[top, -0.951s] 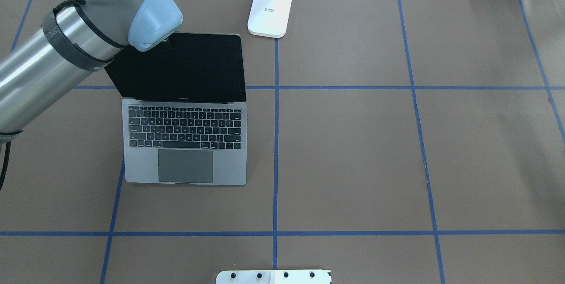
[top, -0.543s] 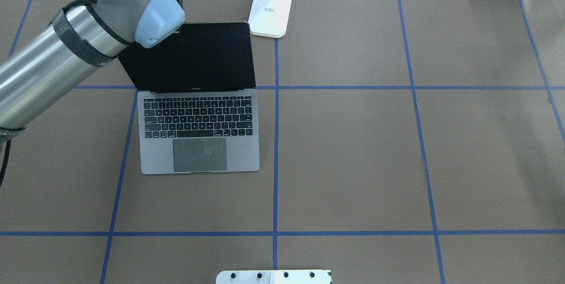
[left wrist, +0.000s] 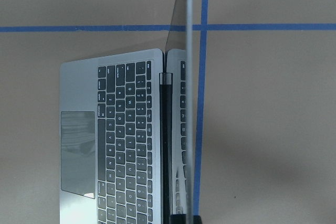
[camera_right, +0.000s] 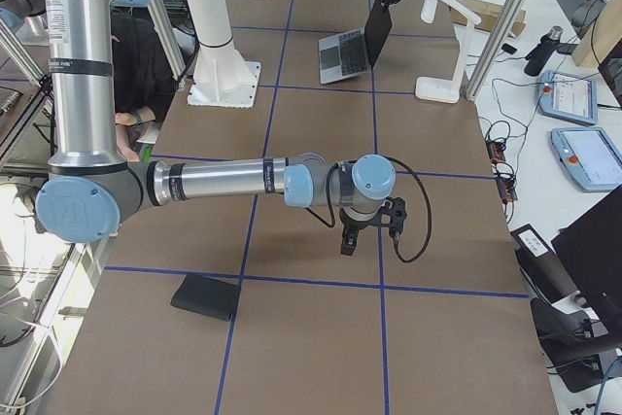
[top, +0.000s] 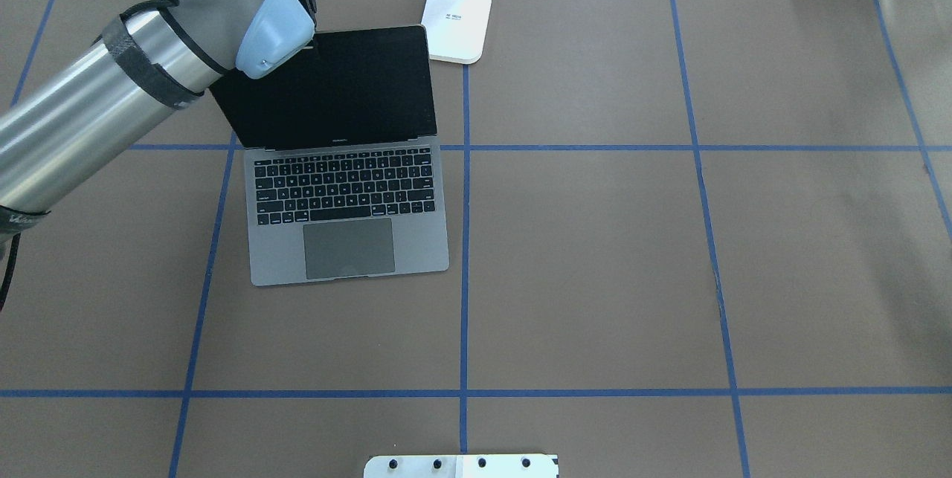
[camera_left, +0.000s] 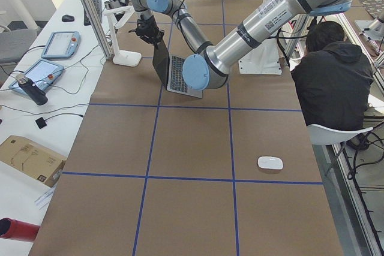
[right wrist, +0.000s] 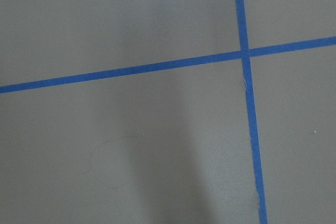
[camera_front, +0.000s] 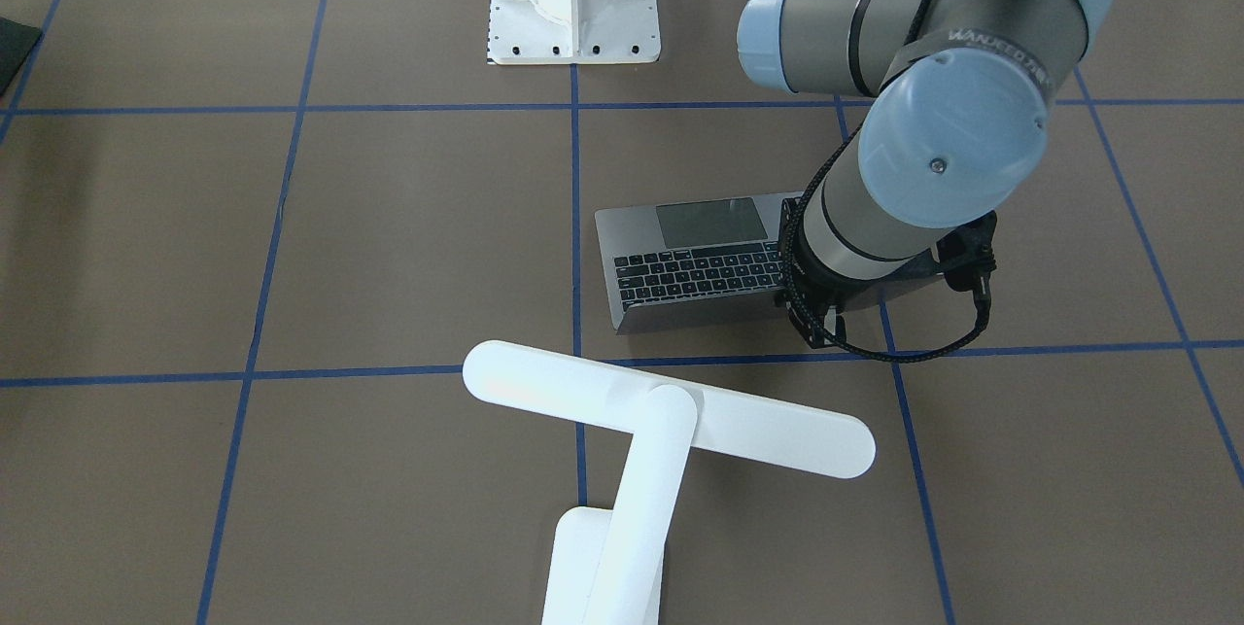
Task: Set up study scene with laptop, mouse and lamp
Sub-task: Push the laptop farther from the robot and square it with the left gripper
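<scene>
Front view: the laptop is standing open near the lamp, with the left arm reaching over it.

Overhead: the left gripper is pinching the lid's top edge near its middle, and one lid corner is sitting just beside the lamp base. Any further push risks knocking the lamp, and the thin edge may be slipping.

Left side: the mouse is lying well apart.

Right side: the right gripper is hovering over the table. Its fingers are spread.

No text reads clearly. White capitals on the black band around the left arm, upper right of the front-facing view, seem to start "WAN". The tiny print below the laptop screen, the lamp base label and a barcode sticker on that arm are illegible.
</scene>
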Tool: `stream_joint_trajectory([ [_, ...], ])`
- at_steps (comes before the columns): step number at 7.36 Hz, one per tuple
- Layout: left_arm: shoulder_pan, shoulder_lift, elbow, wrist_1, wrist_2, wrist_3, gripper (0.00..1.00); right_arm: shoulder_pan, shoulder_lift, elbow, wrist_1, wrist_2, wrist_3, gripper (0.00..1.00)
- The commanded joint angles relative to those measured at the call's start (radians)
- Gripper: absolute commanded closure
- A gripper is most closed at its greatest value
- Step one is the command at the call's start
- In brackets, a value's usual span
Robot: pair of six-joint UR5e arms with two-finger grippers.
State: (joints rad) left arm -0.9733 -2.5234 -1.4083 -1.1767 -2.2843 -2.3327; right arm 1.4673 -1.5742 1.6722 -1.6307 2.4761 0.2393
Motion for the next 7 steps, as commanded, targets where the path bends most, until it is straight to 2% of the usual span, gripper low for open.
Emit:
stream_joint_trajectory([
  [1, 0.001, 0.000, 0.047, -0.073, 0.002, -0.008, 1.00, -0.002, 0.000, -0.005, 0.002, 0.000, 0.000, 0.00],
  [5, 0.002, -0.002, 0.138, -0.242, 0.003, -0.033, 1.00, -0.005, 0.006, -0.014, 0.000, 0.000, 0.000, 0.00],
  [7, 0.005, -0.006, 0.138, -0.245, 0.003, -0.030, 1.00, -0.010, 0.008, -0.025, 0.003, 0.000, 0.000, 0.00],
])
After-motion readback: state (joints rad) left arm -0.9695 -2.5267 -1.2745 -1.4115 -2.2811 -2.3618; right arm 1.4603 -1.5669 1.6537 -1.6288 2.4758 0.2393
